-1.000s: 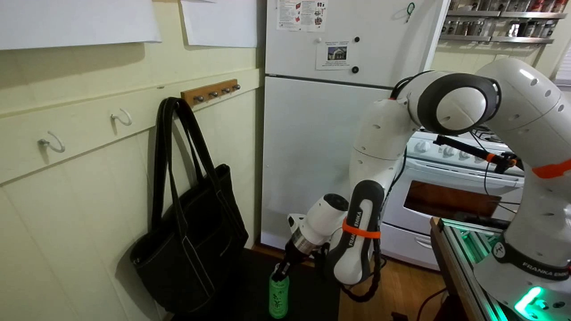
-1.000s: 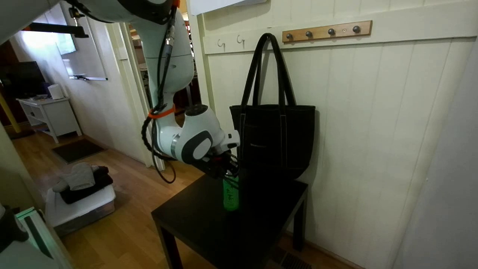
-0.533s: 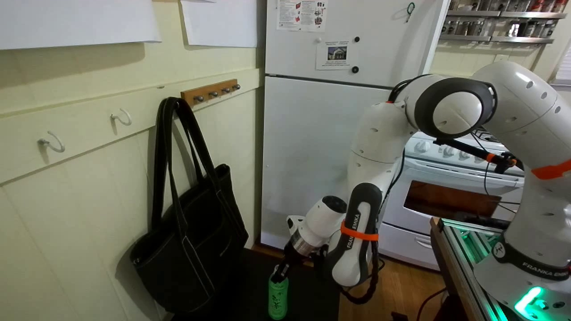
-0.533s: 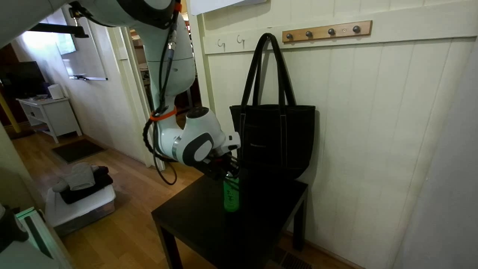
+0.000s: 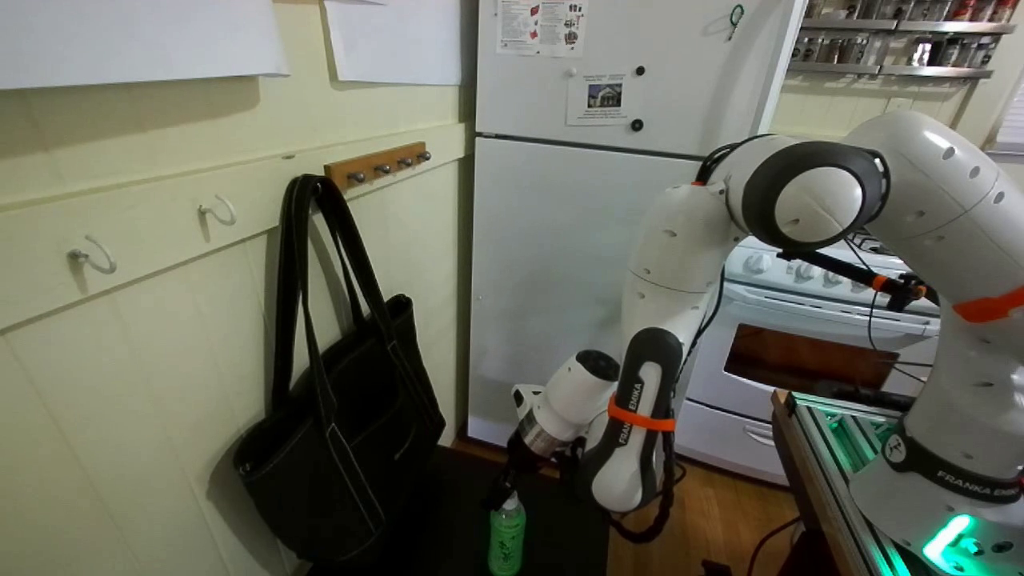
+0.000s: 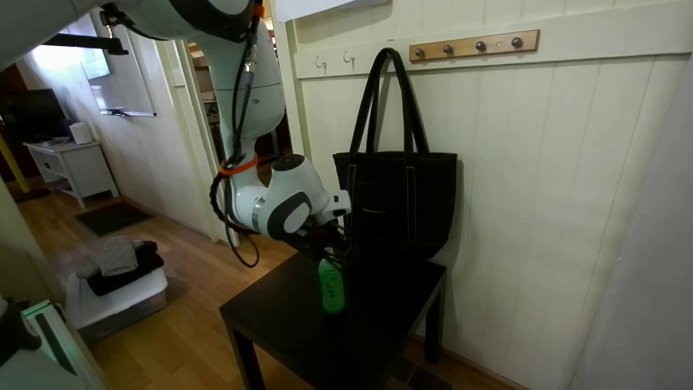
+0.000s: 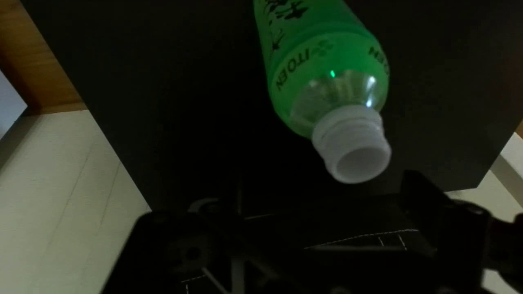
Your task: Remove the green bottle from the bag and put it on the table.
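The green bottle (image 5: 506, 538) stands roughly upright on the dark table (image 6: 281, 303), in front of the bag. In the wrist view the white top of the green bottle (image 7: 322, 73) points toward my gripper (image 7: 322, 185). Its jaws are spread wide, with nothing held between them. In both exterior views the gripper (image 6: 338, 253) is right at the bottle's top, overlapping it; whether they touch I cannot tell. The black bag (image 6: 400, 206) hangs by its straps against the wall, its base at the back of the table.
A white refrigerator (image 5: 552, 280) and a white stove (image 5: 808, 360) stand near the arm. Wall hooks (image 5: 220, 210) and a wooden peg rail (image 6: 474, 46) are above. A lidded bin (image 6: 122, 311) with folded cloth sits on the floor.
The gripper was shut on the bottle's top and has now opened, letting it go. The bottle has shifted slightly and its white top shows more. The arm has moved only a little.
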You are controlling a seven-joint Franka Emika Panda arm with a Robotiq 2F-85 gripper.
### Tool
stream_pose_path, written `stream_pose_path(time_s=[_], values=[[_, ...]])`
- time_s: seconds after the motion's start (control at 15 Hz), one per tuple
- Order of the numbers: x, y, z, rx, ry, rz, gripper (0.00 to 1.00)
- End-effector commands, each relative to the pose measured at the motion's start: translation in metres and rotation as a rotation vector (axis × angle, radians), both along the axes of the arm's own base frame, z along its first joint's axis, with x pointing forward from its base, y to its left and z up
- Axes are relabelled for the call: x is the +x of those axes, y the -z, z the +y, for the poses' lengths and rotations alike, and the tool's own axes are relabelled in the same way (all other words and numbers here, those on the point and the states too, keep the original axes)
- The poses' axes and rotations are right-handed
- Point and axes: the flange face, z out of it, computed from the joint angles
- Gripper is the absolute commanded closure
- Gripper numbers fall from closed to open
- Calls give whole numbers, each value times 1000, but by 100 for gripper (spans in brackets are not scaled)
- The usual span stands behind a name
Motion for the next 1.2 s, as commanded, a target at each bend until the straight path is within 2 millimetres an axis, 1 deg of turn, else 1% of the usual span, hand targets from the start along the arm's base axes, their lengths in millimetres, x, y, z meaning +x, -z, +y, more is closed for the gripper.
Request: stream_pose_path(time_s=[0.0, 0.2, 0.47, 0.67, 0.87, 1.13], values=[[3, -3, 3, -3, 18, -7, 0], [5, -14, 5, -3, 13, -23, 0], [10, -35, 8, -15, 7, -30, 0], [15, -53, 15, -7, -6, -22, 0], [18, -69, 24, 21, -35, 27, 0], [22, -90, 27, 29, -36, 139, 0]])
